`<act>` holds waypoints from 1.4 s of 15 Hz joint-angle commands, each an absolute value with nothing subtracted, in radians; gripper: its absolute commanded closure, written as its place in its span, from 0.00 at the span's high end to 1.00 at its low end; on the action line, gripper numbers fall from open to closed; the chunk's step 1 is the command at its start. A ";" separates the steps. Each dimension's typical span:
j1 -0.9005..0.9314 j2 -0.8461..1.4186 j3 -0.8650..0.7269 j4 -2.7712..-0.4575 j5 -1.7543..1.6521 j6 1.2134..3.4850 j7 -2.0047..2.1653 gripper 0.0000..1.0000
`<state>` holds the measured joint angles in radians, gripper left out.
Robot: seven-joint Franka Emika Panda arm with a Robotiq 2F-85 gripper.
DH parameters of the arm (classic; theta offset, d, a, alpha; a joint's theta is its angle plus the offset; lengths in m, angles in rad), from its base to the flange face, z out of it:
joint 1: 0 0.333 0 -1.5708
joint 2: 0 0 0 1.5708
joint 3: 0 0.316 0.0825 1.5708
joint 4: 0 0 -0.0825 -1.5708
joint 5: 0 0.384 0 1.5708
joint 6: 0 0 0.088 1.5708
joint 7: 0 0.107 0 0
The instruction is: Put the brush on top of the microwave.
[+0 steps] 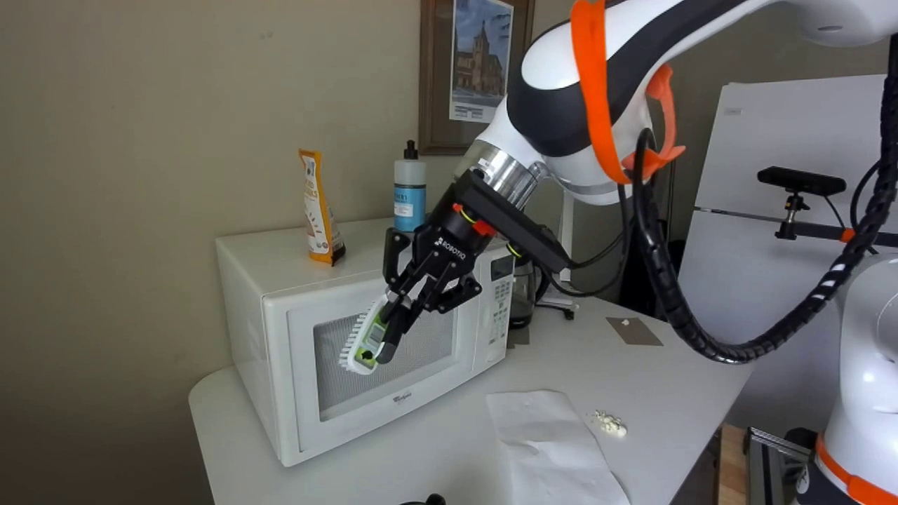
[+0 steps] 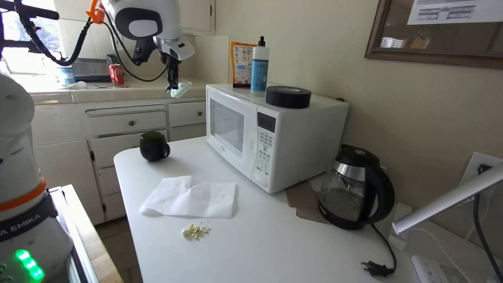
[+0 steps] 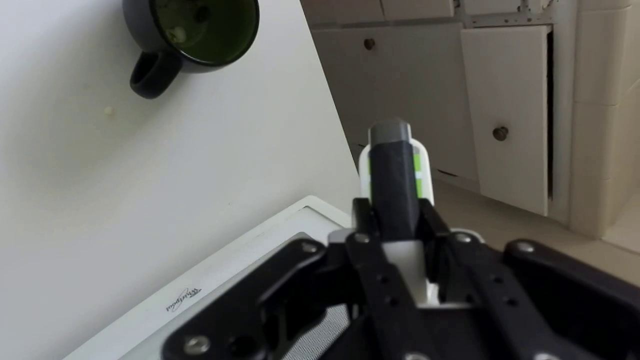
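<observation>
White brush point(image 1: 366, 344) aslant in the hand point(image 1: 384, 333), apart from the microwave point(image 1: 435, 358)

In an exterior view, the hand is clasped on the one brush, clear of the surface point(image 1: 659, 393). Its long axis runs steeply from upper right to lower left, bristles turned left, the microwave's door behind it. One orange packet point(image 1: 323, 217) and one blue-labelled bottle point(image 1: 410, 200) stand on top of the single microwave; one white paper point(image 1: 554, 449) and one heap of pale crumbs point(image 1: 612, 424) lie on the surface

In an exterior view with one dark mug point(image 2: 153, 147) and one glass kettle point(image 2: 346, 192) on the surface, the brush hangs in the air, a gap showing between it and the microwave. Its long axis slopes down to the left. One black roll point(image 2: 288, 98) rests on top of the microwave, near the bottle, and one red can point(image 2: 116, 74) stands on the counter point(image 2: 137, 94)

In the wrist view, the brush's rounded end points toward the top of the picture, its long axis nearly upright there; the hand hides its middle, white and green showing either side. The mug stands on the surface, handle toward the lower left, with one pale speck point(image 3: 109, 111) near it
</observation>
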<state>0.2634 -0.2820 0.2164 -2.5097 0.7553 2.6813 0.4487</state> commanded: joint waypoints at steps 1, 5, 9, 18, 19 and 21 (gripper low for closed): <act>0.252 -0.280 0.230 -2.508 0.756 2.677 0.450 0.06; 0.261 -0.288 0.162 -2.427 0.987 2.690 0.384 0.06; 0.204 -0.277 0.122 -2.352 1.128 2.702 0.400 0.06; 0.073 -0.132 0.092 -2.230 1.201 2.709 0.600 0.06; 0.067 -0.107 0.089 -2.213 1.202 2.710 0.620 0.06; 0.060 -0.062 0.084 -2.181 1.203 2.713 0.658 0.06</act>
